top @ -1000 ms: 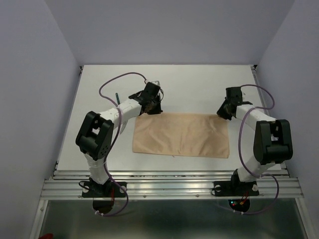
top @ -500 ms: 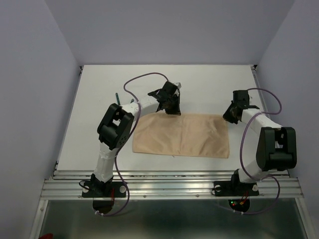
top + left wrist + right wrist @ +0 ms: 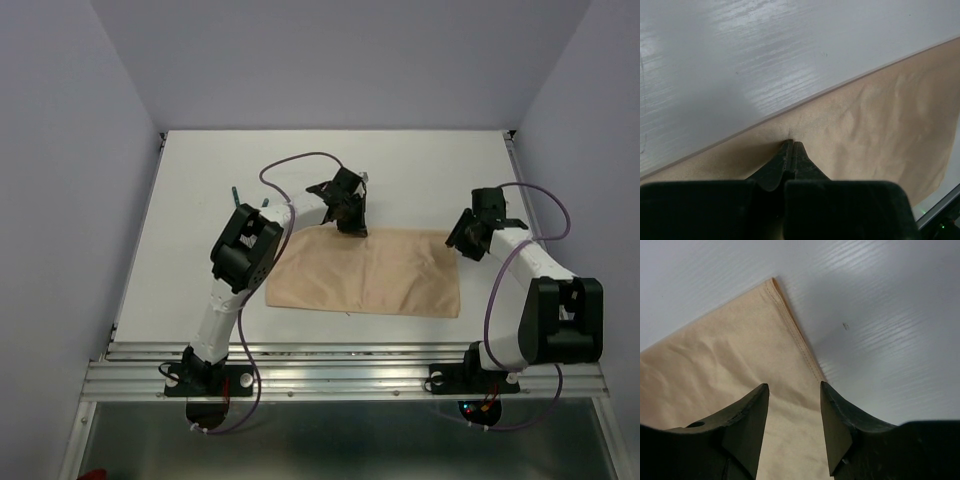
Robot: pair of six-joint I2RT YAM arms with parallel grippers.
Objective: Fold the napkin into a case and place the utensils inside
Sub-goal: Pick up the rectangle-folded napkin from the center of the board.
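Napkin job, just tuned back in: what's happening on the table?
The napkin lies flat as a wide rectangle, not yet a case. The left fingers are shut, with their tips on the napkin's far edge near its middle. The right fingers hover open over the far right corner, holding nothing.

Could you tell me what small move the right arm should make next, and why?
Probably lower and close the open right gripper on the peach-tan satin napkin's corner hem lying between its jaws; the shut left gripper presses the far edge mid-length.
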